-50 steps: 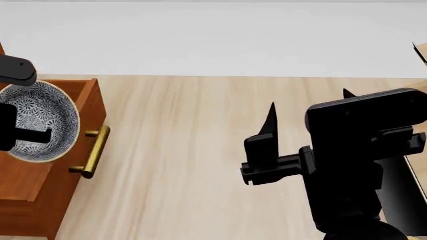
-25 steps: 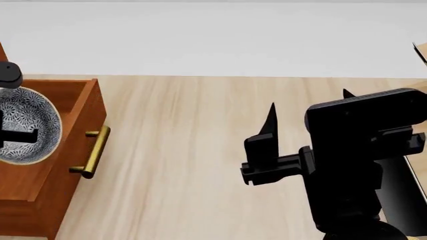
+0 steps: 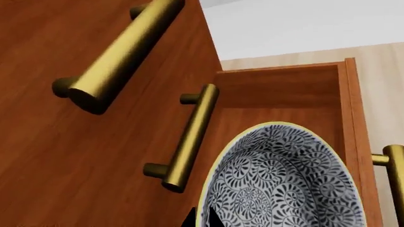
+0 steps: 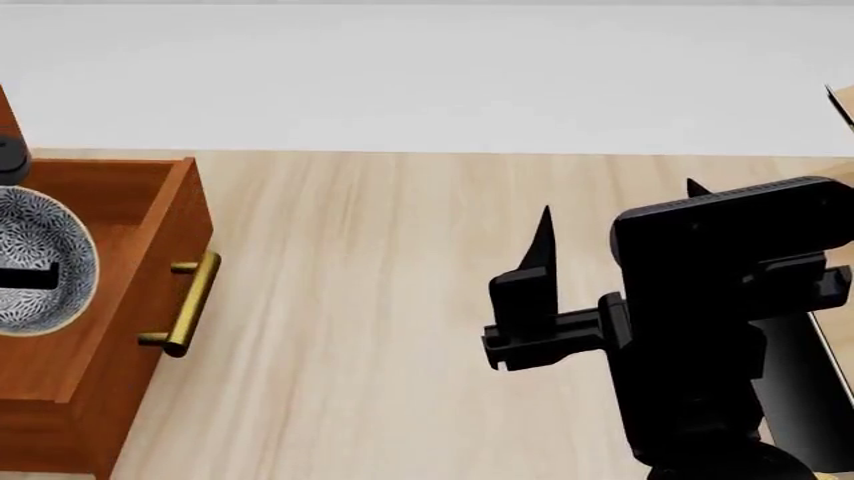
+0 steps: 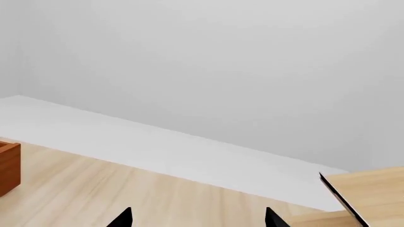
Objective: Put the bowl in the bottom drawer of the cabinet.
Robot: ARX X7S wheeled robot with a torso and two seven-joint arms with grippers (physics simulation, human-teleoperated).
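The blue-grey patterned bowl (image 4: 38,258) (image 3: 284,179) hangs over the inside of the open bottom drawer (image 4: 147,235) (image 3: 277,90) of the reddish-brown cabinet (image 3: 69,156). I cannot tell whether it touches the drawer floor. My left gripper (image 3: 202,220) is shut on the bowl's rim, one black fingertip outside and one inside. In the head view only a black finger (image 4: 27,279) across the bowl shows. The drawer's brass handle (image 4: 187,305) faces the floor's middle. My right gripper (image 5: 197,219) (image 4: 618,205) stands open and holds nothing, well to the right of the drawer.
The shut drawers above carry brass bar handles (image 3: 189,137) close beside the bowl. Pale wooden floor (image 4: 374,300) stretches between the cabinet and my right arm. A pale wooden piece with a black edge (image 5: 353,198) sits at the far right.
The bowl has moved left and lower into the open drawer, looking smaller in the head view. The left arm has slid mostly out of frame. The right arm has not moved.
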